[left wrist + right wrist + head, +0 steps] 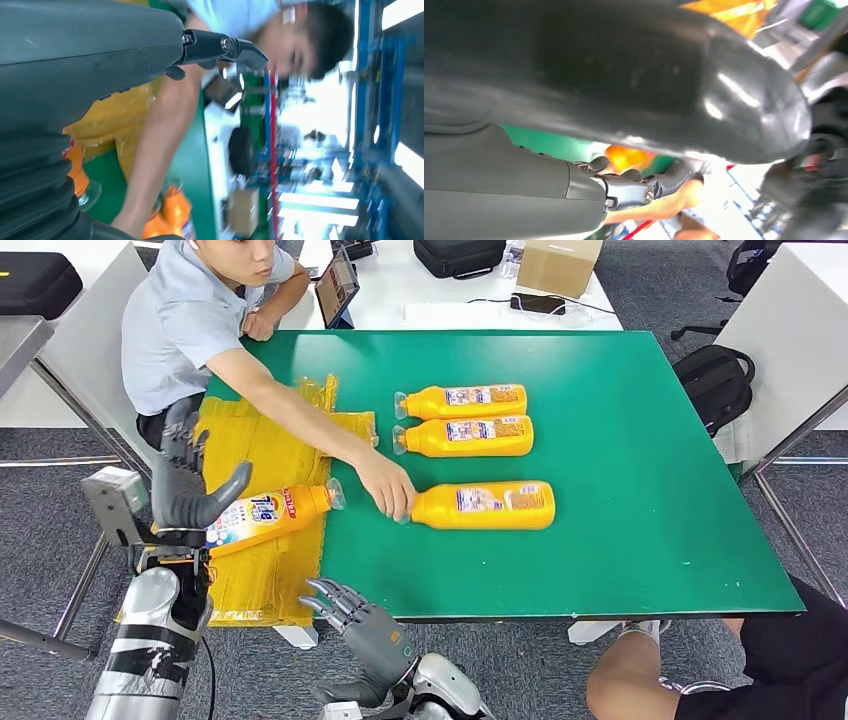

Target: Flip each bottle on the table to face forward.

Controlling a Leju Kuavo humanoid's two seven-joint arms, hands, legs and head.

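Green table point(620, 490), head view: three orange bottles point(485, 506) lie at centre, a person's hand point(388, 488) touching the nearest; at left the left hand point(185, 485) hovers open above a fourth bottle point(270, 516) on yellow bags point(262, 450); the right hand point(362, 625), released, fingers apart, sits bottom centre. Left wrist view: the person's forearm point(160, 150) crosses the frame. Right wrist view: thumb point(624, 75), blurred.

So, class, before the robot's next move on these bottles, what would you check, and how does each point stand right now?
1. Left hand is open above the bottle with its front label up: ok.
2. Right hand free, fingers apart: ok.
3. Person's hand clear of the nearest bottle: not ok, touching its neck.
4. Two far bottles unobstructed: ok.
5. Caps tight: cannot tell.
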